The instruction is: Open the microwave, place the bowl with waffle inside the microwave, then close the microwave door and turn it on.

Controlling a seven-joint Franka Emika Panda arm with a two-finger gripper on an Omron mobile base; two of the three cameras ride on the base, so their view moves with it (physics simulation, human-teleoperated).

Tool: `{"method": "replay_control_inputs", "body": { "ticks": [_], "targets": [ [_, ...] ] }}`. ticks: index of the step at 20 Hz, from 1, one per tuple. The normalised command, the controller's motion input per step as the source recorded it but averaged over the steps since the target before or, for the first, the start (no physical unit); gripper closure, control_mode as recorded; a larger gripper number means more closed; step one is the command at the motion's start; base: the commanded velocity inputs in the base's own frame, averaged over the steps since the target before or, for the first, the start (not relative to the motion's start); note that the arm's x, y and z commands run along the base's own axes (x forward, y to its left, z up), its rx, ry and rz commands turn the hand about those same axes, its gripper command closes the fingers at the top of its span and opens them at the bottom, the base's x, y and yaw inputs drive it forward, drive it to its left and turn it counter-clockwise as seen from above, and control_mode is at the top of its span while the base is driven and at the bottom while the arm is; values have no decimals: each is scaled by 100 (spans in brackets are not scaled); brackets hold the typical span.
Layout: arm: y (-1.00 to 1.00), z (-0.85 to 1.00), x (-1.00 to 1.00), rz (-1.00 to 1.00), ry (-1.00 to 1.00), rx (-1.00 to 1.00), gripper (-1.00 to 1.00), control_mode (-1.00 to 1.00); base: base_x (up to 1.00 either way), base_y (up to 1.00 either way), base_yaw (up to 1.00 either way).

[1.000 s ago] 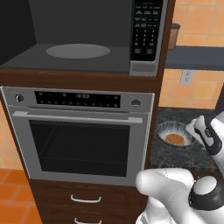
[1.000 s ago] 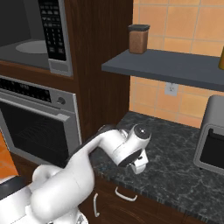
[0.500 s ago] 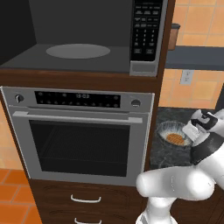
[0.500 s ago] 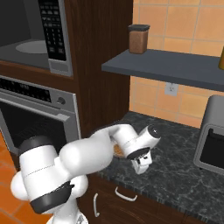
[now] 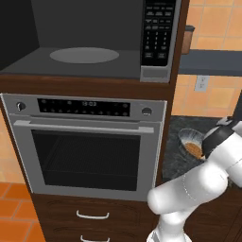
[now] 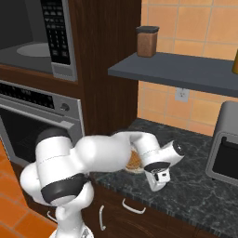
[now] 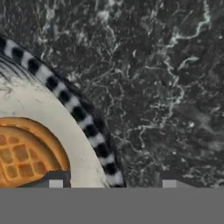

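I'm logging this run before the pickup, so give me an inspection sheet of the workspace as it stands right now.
Surface: dark speckled stone counter, right of the oven column.
Job's things: microwave open, grey interior and turntable exposed; door itself out of frame. Bowl, striped rim, sits on the counter with the waffle inside.
Clutter: brown lidded jar on the wall shelf; grey toaster oven at the counter's right.
Grippers: gripper low over the bowl's rim, one fingertip inside, one outside; open, nothing held.
Cables: nothing seen.
Surroundings: silver oven under the microwave, wall socket, orange tiles.
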Motion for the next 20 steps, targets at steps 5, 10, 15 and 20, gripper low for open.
{"method": "replay_control_inputs", "body": {
  "ticks": [5, 10, 15, 20],
  "targets": [
    [11, 14, -26, -1, 0, 2, 100, -100, 0, 0, 0],
    [6, 18, -54, -2, -10, 5, 100, -100, 0, 0, 0],
    [-15, 93, -59, -4, -27, 17, 100, -100, 0, 0, 0],
    [0, 100, -63, -6, -31, 9, 100, -100, 0, 0, 0]
  ]
}}
